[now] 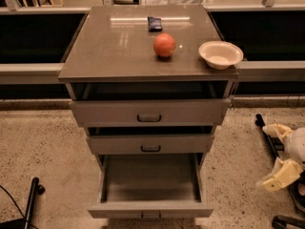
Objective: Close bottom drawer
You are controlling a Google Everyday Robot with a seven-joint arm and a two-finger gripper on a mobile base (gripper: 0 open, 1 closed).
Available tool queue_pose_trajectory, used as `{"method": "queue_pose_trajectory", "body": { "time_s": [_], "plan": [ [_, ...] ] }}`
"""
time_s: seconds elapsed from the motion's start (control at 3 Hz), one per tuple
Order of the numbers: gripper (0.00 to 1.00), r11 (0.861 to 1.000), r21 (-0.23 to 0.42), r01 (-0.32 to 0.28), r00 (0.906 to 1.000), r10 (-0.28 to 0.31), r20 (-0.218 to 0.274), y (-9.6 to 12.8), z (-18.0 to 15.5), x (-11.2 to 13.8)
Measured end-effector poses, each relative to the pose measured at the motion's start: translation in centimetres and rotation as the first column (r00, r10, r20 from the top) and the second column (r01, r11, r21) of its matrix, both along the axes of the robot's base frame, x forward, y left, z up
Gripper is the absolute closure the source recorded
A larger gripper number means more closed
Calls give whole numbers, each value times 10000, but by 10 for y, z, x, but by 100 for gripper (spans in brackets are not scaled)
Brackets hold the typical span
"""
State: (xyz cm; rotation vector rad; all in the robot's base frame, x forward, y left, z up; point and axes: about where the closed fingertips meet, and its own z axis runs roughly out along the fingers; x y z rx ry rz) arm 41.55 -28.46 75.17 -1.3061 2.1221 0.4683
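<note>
The bottom drawer [150,209] of the grey cabinet [119,56] is pulled far out and its box is empty. Its narrow front panel sits at the lower edge of the view with a small dark handle [150,216]. The mid-sized drawer [150,144] and the widest top drawer [149,112] above it stand slightly out. My gripper [265,155] hangs low at the right, beside the cabinet and apart from it, level with the bottom drawer. Its two cream fingers [280,174] point left, spread apart and empty.
On the cabinet top are an orange-red fruit [164,45], a cream bowl [220,54] at the right edge and a small dark packet [154,23]. A black pole [31,199] lies on the speckled floor at the lower left. Black chair legs [269,142] stand behind the gripper.
</note>
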Motion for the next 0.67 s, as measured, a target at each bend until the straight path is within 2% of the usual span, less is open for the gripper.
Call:
{"method": "queue_pose_trajectory", "body": {
  "time_s": [0.33,0.67],
  "plan": [
    [0,9965,810,-227,9997,225,35,-4,-33,-4],
    [0,9965,778,-294,9996,292,38,-3,-34,-3]
  ]
}}
